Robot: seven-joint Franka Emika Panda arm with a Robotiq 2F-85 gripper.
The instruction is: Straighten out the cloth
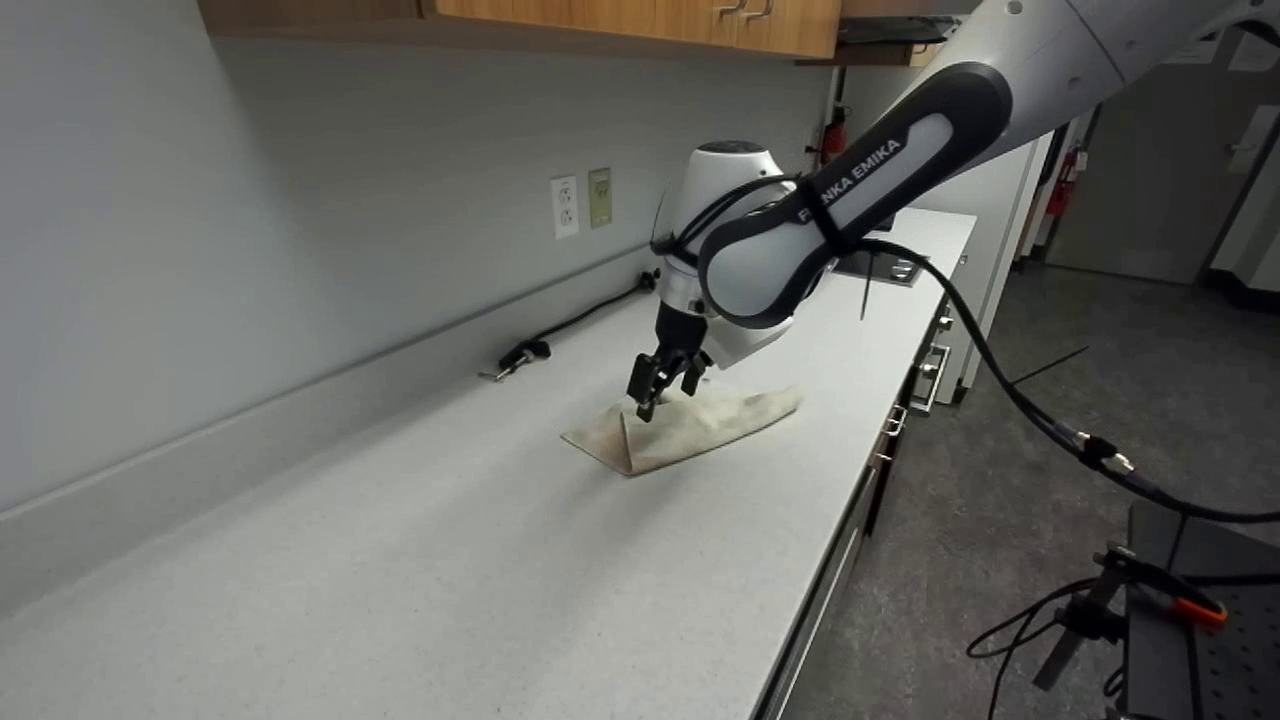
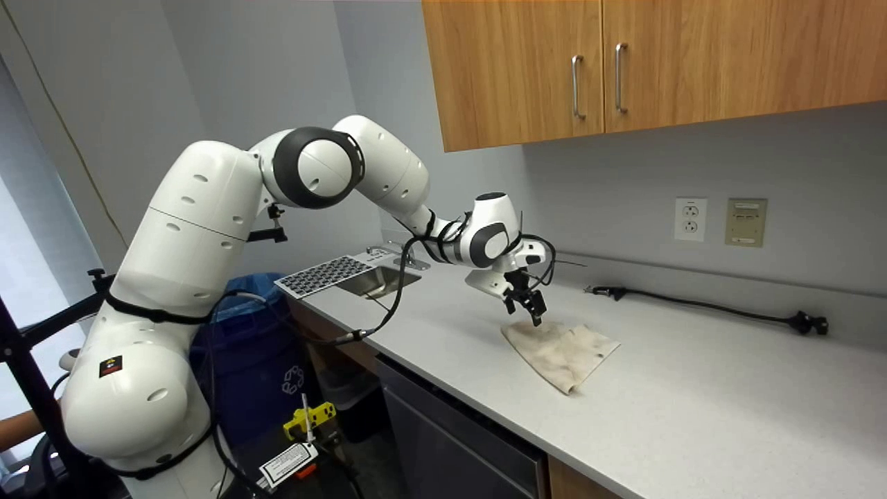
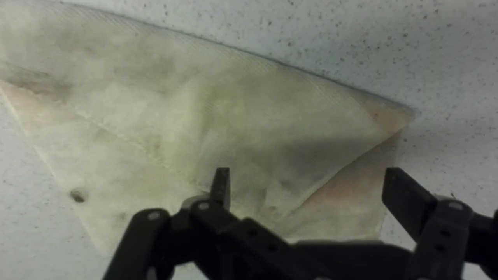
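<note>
Looking at gripper (image 3: 307, 182) w/ fingers (image 3: 221, 186) spread and unloaded, right over the cloth (image 2: 558, 346). Not touching, hovering above. In wrist view, straddling the slanted edge of the flap (image 3: 241, 109), w/ one finger over upper layer & the other out by the margin of the layer underneath. Prob. lined up like that to nip the flap & pull it back over the fold. Not straightened yet: doubled over roughly corner-wise, w/ pinkish underlayer showing (watch for grabbing both layers, would likely just drag everything). Carried on bent arm (image 2: 222, 187), pointed down, prob. for a pinch from the top.

Under all that, white speckled counter (image 1: 450, 560), w/ cloth b/w front edge & wall (image 1: 420, 180). Looks hard and smooth, so expect skidding if pulled low. Further back, by the wall, black cord (image 2: 721, 306), presumably placed there to stay out of the work area. Above: outlet (image 2: 691, 218) & tan plate (image 2: 746, 222), then wood cabinet (image 2: 727, 62) w/ metal handles. Down the counter in an exterior view, sink (image 2: 360, 283) w/ patterned board (image 2: 324, 276) next to it, maybe for camera calib. Lower down, blue bin (image 2: 260, 374) w/ recycling mark. Farthest, in an exterior view: dark floor (image 1: 980, 500) running off to gray door (image 1: 1170, 190).
</note>
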